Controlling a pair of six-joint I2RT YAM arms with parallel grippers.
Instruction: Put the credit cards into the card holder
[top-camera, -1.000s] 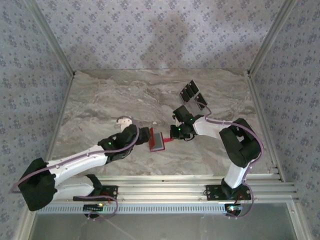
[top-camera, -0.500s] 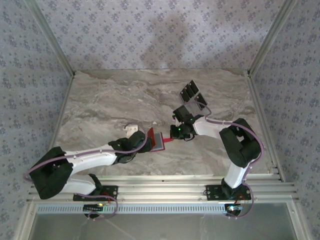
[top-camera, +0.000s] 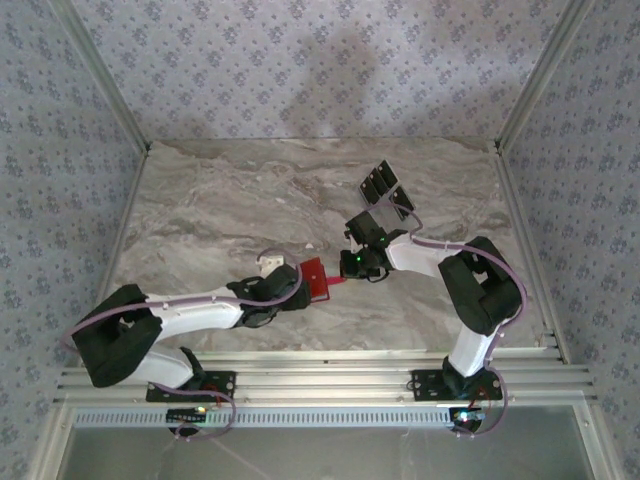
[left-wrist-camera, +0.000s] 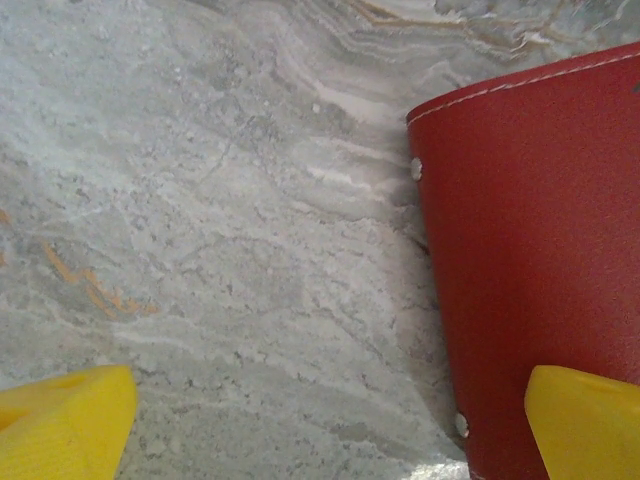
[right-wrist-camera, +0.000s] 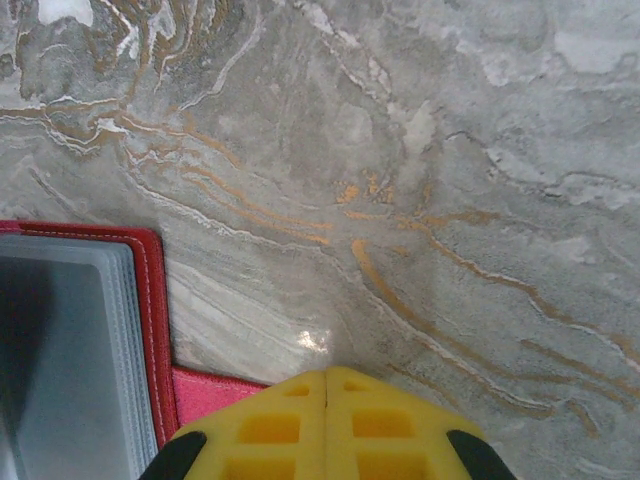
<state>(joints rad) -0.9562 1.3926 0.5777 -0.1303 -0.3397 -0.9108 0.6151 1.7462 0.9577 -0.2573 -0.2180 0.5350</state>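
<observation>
Currently right tool (right-wrist-camera: 325, 388) pinches card holder (top-camera: 313, 278) tab; left tool (left-wrist-camera: 320, 425) spread beside its cover; credit cards (top-camera: 385, 188) beyond, nearer right arm.

Table (top-camera: 220, 190): grey marble-patterned top with pale and rust-orange veining.

Lying on it:
- One card holder (top-camera: 314, 279), red, with a white-stitched edge and pale grey pockets inside. It sits just toward 6 o'clock of centre.
- Credit cards (top-camera: 385, 187), black, in a small close cluster toward 1 o'clock, well apart from the card holder.
</observation>
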